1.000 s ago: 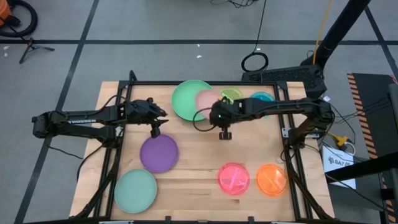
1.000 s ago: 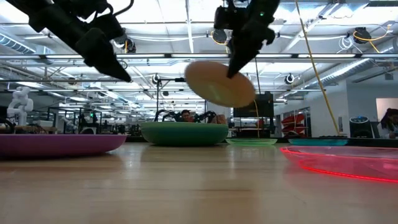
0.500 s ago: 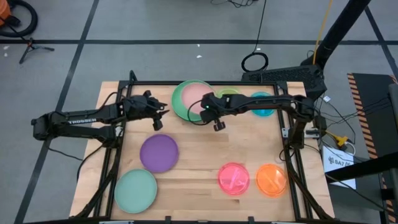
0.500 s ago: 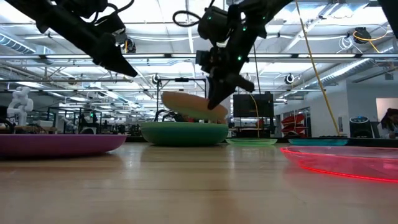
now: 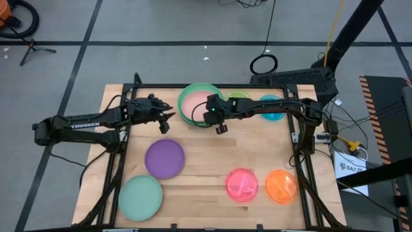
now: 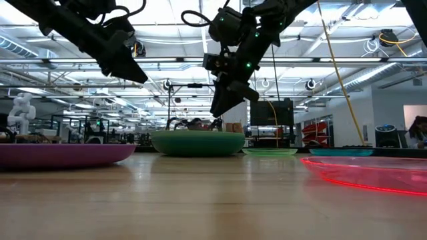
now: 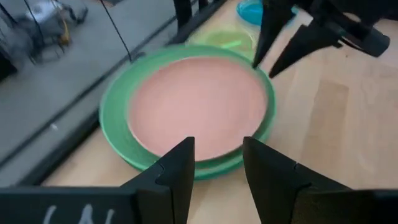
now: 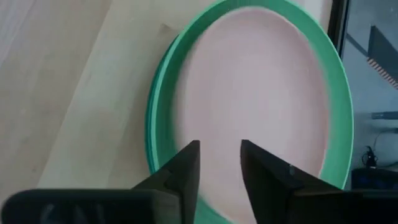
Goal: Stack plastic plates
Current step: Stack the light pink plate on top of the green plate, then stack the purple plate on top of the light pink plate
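A pale pink plate (image 5: pixel 196 102) lies flat inside a larger green plate (image 5: pixel 183 108) at the table's far middle. My right gripper (image 5: pixel 208 116) hangs open just above the pink plate's near right rim (image 8: pixel 219 134), clear of it in the low view (image 6: pixel 217 111). My left gripper (image 5: pixel 168 115) hovers open and empty to the left of the green plate (image 7: pixel 115 118). On the bare table rest a purple plate (image 5: pixel 164 158), a mint plate (image 5: pixel 140 196), a hot pink plate (image 5: pixel 242 183) and an orange plate (image 5: pixel 280 185). Lime (image 5: pixel 239 98) and blue (image 5: pixel 273 103) plates sit far right.
A black frame rail (image 5: pixel 212 86) runs along the far edge just behind the green plate. The two arms' grippers stand close together on either side of it. Bare wood (image 5: pixel 212 154) lies in the table's middle between the plates.
My right gripper has carried the pale pink plate, tilted, toward the table's far left and down into the green plate, then opened and let go. The pink plate now lies flat inside the green one.
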You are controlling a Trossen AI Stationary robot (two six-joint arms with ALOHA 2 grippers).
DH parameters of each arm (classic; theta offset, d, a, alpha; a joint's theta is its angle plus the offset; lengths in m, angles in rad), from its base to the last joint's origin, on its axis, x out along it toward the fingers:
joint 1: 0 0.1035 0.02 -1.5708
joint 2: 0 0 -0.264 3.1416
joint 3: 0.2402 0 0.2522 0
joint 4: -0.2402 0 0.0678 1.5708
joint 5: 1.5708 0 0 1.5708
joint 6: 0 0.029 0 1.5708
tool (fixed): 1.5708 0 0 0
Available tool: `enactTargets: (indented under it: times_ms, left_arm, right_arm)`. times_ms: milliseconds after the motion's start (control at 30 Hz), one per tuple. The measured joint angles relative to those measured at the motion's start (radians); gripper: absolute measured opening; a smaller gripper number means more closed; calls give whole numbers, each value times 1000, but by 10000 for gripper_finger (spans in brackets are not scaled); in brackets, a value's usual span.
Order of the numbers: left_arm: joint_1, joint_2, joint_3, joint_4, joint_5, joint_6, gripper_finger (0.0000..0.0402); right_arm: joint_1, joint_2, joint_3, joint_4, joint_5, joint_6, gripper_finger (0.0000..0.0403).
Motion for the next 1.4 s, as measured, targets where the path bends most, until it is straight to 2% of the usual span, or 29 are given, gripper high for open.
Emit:
enactTargets:
  times_ms: [200, 400, 500, 667, 933, 1067, 1200, 1267, 1400]
  left_arm:
    - [-50, 0, 0, -128, 1, -176, 143]
    - [-100, 0, 0, -293, 0, -320, 143]
    - [-121, 0, 0, -324, 0, -354, 143]
    - [-153, 0, 0, -328, -1, -385, 143]
    - [-171, 0, 0, -295, -3, -429, 143]
    - [-173, 2, 8, -294, -3, -499, 143]
    - [-194, 35, 30, -292, -2, -531, 143]
    - [-212, 65, 45, -274, -3, -523, 143]
    - [-251, 126, 55, -306, -3, -460, 143]
  right_arm:
    - [0, 0, 0, -11, 1, 79, 137]
    - [2, -43, 0, -114, -12, 169, 133]
    - [2, -91, -28, -132, -85, 197, 127]
    - [3, -218, -158, -37, -164, 199, 117]
    - [3, -466, -401, 290, -167, 131, 112]
    - [1, -554, -430, 405, -188, 90, 112]
    - [-12, -606, -430, 418, -306, 120, 112]
    - [-17, -611, -430, 418, -369, 136, 111]
    - [-17, -612, -431, 412, -402, 126, 112]
